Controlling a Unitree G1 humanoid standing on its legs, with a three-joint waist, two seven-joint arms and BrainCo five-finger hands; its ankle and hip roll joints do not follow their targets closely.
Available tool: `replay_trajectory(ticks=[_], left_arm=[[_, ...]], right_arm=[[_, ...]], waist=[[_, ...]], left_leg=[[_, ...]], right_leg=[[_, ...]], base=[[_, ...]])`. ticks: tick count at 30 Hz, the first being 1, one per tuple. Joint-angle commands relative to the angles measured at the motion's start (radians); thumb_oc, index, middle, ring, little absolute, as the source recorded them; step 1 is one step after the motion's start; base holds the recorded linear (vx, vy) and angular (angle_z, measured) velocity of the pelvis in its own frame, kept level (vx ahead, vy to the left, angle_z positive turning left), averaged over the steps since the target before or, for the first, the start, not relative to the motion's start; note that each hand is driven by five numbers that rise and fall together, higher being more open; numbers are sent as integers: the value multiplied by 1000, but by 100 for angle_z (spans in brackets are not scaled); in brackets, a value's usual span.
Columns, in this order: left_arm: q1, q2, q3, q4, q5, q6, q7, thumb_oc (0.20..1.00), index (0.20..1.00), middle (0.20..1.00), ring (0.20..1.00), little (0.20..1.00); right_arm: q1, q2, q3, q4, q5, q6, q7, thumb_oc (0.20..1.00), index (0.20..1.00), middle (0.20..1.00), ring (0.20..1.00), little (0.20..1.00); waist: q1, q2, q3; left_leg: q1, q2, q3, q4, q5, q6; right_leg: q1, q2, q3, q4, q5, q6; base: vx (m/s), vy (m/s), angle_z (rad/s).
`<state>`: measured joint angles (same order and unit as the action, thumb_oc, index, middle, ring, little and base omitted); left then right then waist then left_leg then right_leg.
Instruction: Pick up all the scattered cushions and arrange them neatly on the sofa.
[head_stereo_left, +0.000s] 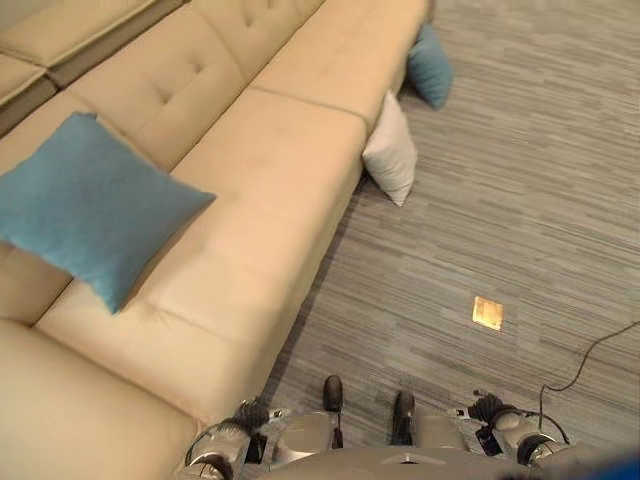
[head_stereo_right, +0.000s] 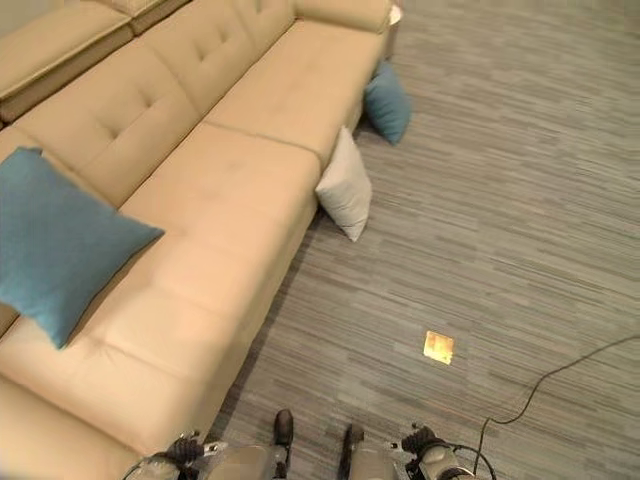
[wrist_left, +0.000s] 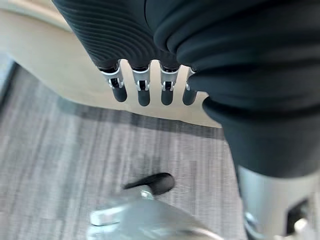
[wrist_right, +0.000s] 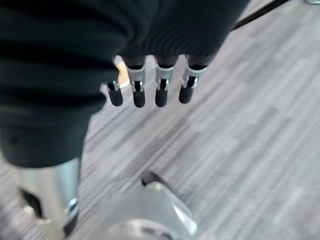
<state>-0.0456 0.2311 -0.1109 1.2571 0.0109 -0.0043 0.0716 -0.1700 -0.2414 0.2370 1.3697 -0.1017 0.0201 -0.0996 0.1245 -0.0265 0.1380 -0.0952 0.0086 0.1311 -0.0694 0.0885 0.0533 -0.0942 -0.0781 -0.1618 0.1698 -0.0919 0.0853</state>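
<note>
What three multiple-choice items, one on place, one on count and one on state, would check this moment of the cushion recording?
1. Where is the white cushion?
A. Flat on the sofa seat
B. On the floor, leaning against the sofa front
C. In a robot hand

2. How many cushions are off the sofa?
A. None
B. Two
C. Four

3. What state are the hands in?
A. Both open, holding nothing
B. Left robot hand shut on a cushion
C. Both curled into fists

Key: 1 B, the white cushion stands on the carpet against the sofa's front edge. 2 B, the white cushion and the far blue cushion are on the floor, while the near blue cushion lies on the seat. 3 A, the left robot hand and the right robot hand show straight fingers over bare floor.
</note>
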Motion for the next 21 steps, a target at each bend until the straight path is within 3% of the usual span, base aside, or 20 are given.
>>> replay_trajectory(ticks=[1,9,14,16,19,20,21], left_arm=[[-83,-52,4,39,-22,-15,-7,1000,1000,1000,1000,1000],[-95,-80,-46,33,-6,-13,-9,1000,1000,1000,1000,1000],[-116,-77,-68,44,2,-10,-6,1000,1000,1000,1000,1000],[-130,-87,-73,43,-3,-7,-7,1000,1000,1000,1000,1000],[-141,-91,-74,48,-4,-2,-10,1000,1000,1000,1000,1000],[-141,-95,-71,42,-8,-2,-13,1000,1000,1000,1000,1000],[-141,-95,-71,42,-8,-3,-13,1000,1000,1000,1000,1000]], right_arm=[[0,-54,-5,-17,16,-11,-21,1000,1000,1000,1000,1000],[74,-35,-80,18,37,-16,-37,1000,1000,1000,1000,1000],[86,-24,-103,26,53,-16,-43,1000,1000,1000,1000,1000],[82,-22,-96,34,48,-11,-47,1000,1000,1000,1000,1000],[87,-25,-90,32,43,-8,-45,1000,1000,1000,1000,1000],[85,-36,-85,22,40,-3,-48,1000,1000,1000,1000,1000],[85,-36,-86,22,40,-3,-48,1000,1000,1000,1000,1000]], waist=[[7,-19,-14],[-63,0,-22],[-86,-30,1],[-63,-40,13],[-48,-32,13],[-14,-9,20],[-12,-9,21]], left_leg=[[13,-59,-142,3,-59,-59],[52,-31,-121,3,-71,-67],[-10,-11,-112,188,-119,-75],[-106,-74,-173,265,-122,-57],[-158,-113,-191,230,-103,-52],[-242,-153,-193,205,-38,-58],[-241,-153,-192,206,-39,-58]], right_leg=[[85,44,81,-256,203,-28],[100,62,80,-257,182,-38],[110,53,101,-257,187,-47],[111,56,126,-257,197,-50],[121,75,155,-257,189,-53],[145,123,218,-257,173,-63],[146,122,220,-257,173,-62]], base=[[-7,-162,-13],[31,-125,4],[25,-110,3],[67,-81,-5],[187,-7,-32],[263,43,-23],[355,98,-15]])
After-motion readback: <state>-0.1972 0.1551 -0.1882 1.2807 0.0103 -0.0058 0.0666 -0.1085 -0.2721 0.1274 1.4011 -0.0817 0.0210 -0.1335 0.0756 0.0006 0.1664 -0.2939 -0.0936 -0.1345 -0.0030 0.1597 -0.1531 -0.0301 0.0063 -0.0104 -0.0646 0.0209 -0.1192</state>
